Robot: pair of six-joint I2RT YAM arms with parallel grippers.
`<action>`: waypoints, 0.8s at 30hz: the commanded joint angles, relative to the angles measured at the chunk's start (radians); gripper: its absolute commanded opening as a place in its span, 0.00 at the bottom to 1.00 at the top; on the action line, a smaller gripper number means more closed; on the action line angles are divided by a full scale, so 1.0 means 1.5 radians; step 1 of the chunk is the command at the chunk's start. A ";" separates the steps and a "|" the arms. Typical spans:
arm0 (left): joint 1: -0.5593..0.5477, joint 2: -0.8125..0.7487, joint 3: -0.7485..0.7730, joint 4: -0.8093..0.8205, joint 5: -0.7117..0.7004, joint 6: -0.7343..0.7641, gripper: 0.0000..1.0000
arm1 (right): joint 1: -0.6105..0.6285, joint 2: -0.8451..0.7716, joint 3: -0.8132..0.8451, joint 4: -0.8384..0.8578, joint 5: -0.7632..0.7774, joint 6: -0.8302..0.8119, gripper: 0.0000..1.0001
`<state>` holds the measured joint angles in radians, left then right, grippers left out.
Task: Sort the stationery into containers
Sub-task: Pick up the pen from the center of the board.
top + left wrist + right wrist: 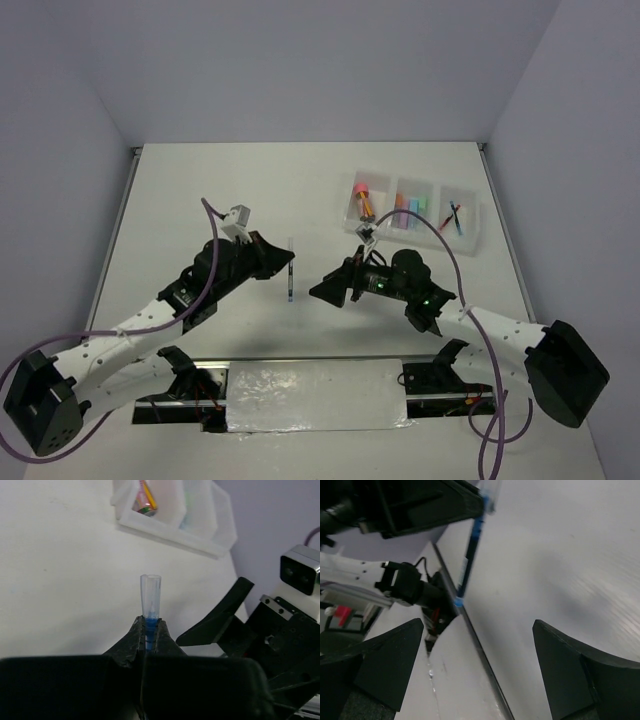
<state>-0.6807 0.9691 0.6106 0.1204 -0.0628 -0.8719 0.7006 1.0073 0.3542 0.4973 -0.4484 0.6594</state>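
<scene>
Item one: blue pen (150, 595), clear-capped, pinched in my left gripper (149, 627) over mid-table, well apart from the tray (392, 200). Item two: my right gripper (480, 650), near the pen, fingers spread, holding nothing.

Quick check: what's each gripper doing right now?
Left gripper: closed on the blue pen.
Right gripper: open, fingers wide apart, holding nothing.

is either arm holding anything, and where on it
The left gripper pinches the blue pen just below its clear cap; the right gripper is open and empty.
</scene>
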 commanded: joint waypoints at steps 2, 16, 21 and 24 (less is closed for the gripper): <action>-0.008 -0.063 -0.080 0.193 0.050 -0.066 0.00 | 0.049 0.043 0.035 0.207 -0.050 0.045 0.98; -0.015 -0.121 -0.165 0.334 0.083 -0.120 0.16 | 0.114 0.170 0.177 0.093 0.070 -0.017 0.38; -0.014 -0.135 -0.119 0.204 0.027 -0.095 0.99 | 0.106 0.139 0.205 -0.054 0.174 -0.039 0.00; -0.014 -0.134 -0.008 -0.054 -0.102 -0.070 0.99 | 0.054 0.098 0.228 -0.239 0.329 -0.063 0.00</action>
<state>-0.6987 0.7860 0.4633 0.2771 -0.0525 -1.0195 0.8482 1.2232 0.6323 0.3683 -0.1852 0.6167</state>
